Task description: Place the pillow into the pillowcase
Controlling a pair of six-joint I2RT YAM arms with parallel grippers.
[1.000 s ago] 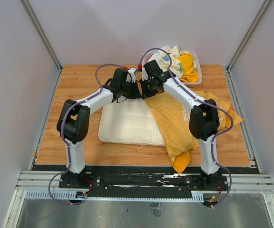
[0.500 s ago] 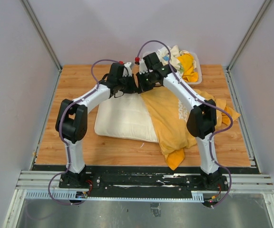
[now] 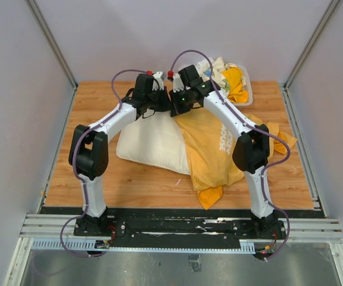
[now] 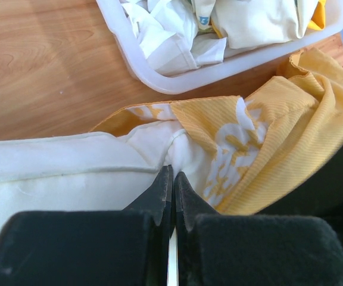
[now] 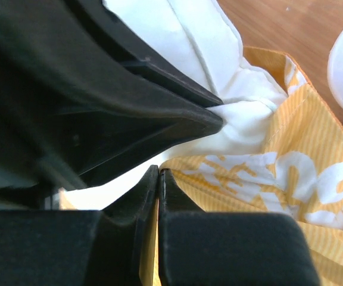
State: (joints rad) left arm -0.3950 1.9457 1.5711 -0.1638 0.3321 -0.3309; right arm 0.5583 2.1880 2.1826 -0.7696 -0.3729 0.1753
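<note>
The cream-white pillow point(image 3: 150, 146) lies in the middle of the table with its far edge lifted. Its right part sits in the mouth of the orange-yellow pillowcase point(image 3: 210, 149), which trails toward the front right. My left gripper point(image 3: 161, 109) is shut on the pillow's far corner, seen in the left wrist view as white cloth point(image 4: 58, 173) pinched at the left gripper point(image 4: 172, 174). Right beside it, my right gripper point(image 3: 172, 111) is shut on the pillowcase's edge point(image 5: 290, 179), with yellow cloth between the closed jaws of the right gripper point(image 5: 159, 171). The two grippers nearly touch.
A white plastic bin point(image 3: 248, 95) holding white and yellow patterned cloths stands at the back right, just beyond the grippers; its rim point(image 4: 159, 80) shows in the left wrist view. Bare wooden tabletop point(image 3: 88, 107) lies to the left and in front of the pillow.
Both grippers have risen and moved toward the back, lifting the pillow's far edge. The pillowcase has been dragged away from the front edge, further over the pillow.
</note>
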